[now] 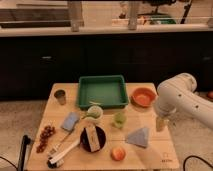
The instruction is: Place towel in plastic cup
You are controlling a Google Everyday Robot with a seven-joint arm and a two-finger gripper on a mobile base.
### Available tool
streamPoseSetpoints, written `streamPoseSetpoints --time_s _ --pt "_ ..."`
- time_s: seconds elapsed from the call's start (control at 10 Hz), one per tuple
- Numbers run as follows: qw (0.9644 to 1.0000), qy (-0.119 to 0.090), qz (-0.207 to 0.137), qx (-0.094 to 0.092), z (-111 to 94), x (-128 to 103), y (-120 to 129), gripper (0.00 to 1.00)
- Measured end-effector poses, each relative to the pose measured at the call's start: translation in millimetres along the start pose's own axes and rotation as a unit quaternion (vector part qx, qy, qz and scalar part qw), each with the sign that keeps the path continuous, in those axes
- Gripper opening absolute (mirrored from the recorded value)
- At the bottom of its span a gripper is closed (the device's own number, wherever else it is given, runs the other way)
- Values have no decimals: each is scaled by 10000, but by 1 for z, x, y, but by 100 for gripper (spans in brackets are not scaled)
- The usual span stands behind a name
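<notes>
- The gripper (161, 123) hangs at the right of the frame, pointing down; open or closed, I cannot tell.
- The towel (138, 137) lies just left of it on the table (150, 156), a folded wedge. Its long axis runs about left-right, narrow tip leftward.
- It is better to pinch across its middle, then lift toward the plastic cup (119, 119).

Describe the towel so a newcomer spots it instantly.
On the wooden table, look near the front right corner, beside the gripper hanging at the right edge. The towel is the flat grey-blue folded triangle, unlike the round orange fruit and small green cup nearby.
</notes>
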Motion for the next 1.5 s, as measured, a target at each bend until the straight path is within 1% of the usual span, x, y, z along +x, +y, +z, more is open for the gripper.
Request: streamPoseSetpoints --time_s 0.4,0.9,1.1,1.3,1.5 --pt "9998 -110 -138 -32 13 -13 8 80" --pt "9990 -342 -265 -89 37 -35 28 80" --pt "9988 -379 -309 -89 42 -41 31 80" --pt "9984 -431 -338 -109 60 -47 39 80" --pt "9982 -471 -361 -128 69 -53 44 80"
